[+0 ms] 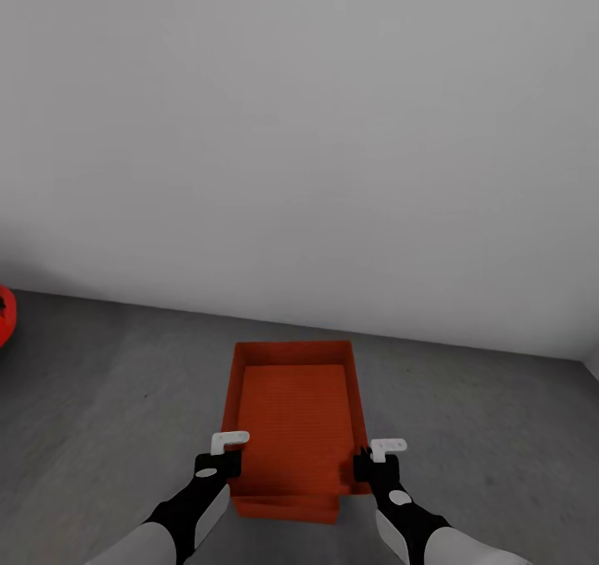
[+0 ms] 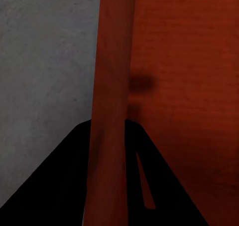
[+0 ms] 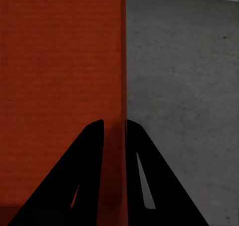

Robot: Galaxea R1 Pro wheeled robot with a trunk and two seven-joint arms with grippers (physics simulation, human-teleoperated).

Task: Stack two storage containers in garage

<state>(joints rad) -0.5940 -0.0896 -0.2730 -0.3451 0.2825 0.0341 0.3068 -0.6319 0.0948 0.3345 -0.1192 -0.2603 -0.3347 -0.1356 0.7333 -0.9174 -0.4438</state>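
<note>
Upper storage container (image 1: 293, 419): orange-red, open-topped, level, long axis running away from the robot; sits over a second, like container (image 1: 287, 507), of which a strip shows past its near edge, slightly offset. Judged to be the stacking step in the garage, the lower box resting on the floor (image 1: 482, 432); whether the upper box is fully seated or just above cannot be told. Position: on the concrete near the foot of the pale grey wall (image 1: 299, 132), well apart from the rounded red object (image 1: 4, 315) at the far left edge. Held by both long side walls, presumably to keep it level and square over the one below. Left gripper (image 1: 218, 458): fingers (image 2: 59, 186) narrow, straddling the left wall near its near corner, one inside, one outside. Right gripper (image 1: 366, 463): fingers (image 3: 79, 186) likewise pinching the right wall. Both arms reach forward and down, forearms converging, roughly symmetrical.
</note>
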